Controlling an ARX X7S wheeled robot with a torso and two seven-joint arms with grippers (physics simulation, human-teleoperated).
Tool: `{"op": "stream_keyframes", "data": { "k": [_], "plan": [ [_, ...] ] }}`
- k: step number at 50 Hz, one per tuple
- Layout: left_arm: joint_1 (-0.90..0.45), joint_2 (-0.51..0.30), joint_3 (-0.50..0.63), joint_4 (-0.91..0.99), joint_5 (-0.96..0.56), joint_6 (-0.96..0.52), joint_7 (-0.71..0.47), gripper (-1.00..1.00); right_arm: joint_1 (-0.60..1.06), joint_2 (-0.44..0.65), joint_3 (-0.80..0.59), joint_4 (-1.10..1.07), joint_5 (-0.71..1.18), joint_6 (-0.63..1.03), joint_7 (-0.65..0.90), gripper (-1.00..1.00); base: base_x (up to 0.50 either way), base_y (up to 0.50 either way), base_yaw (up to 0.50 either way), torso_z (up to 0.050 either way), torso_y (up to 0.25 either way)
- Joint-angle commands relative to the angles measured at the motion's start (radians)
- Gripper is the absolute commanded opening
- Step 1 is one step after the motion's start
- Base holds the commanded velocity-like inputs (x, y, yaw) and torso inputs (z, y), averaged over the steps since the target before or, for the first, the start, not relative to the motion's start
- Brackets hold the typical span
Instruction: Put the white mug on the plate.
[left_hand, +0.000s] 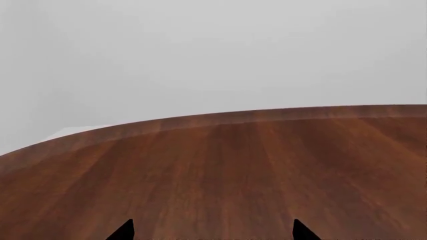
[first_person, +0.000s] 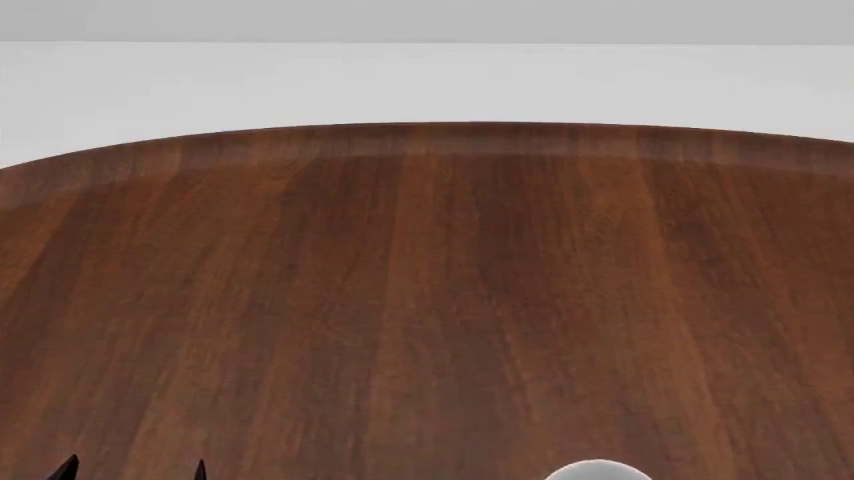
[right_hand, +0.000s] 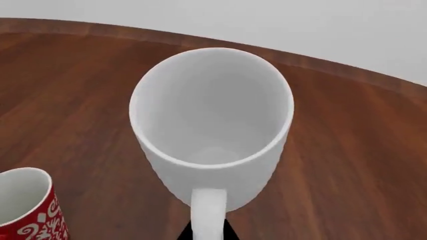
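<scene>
A wooden table (first_person: 427, 300) is being shown before a pale grey backdrop. One white mug (right_hand: 212, 125) is being held upright above it, handle turned toward the right gripper (right_hand: 207, 232), whose dark tips are flanking that handle. One red mug (right_hand: 30, 207) is standing near the white one. The left gripper (left_hand: 212, 232) is being held wide apart over bare wood.

Head looks down the table (first_person: 427, 300) — wrists skim low, forward.
</scene>
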Motion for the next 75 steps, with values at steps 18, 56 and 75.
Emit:
{"op": "stream_keyframes", "data": {
  "k": [18,56,75],
  "plan": [
    [0.003,-0.012,0.007,0.004,-0.003,0.001,-0.015,1.00,-0.203,0.525,-0.422,0.126,0.049,-0.719,0.665,-1.00,0.00,0.00,0.00,0.000,0.001],
    [-0.014,-0.013,0.026,-0.024,0.005,0.004,-0.032,1.00,-0.185,0.522,-0.747,0.362,-0.122,-1.109,0.953,-1.00,0.00,0.00,0.00,0.000,0.000],
    [-0.002,-0.024,0.035,-0.002,0.008,-0.005,-0.043,1.00,-0.187,0.494,-0.883,0.421,-0.257,-1.188,1.072,-1.00,0.00,0.00,0.00,0.000,0.001]
  ]
}}
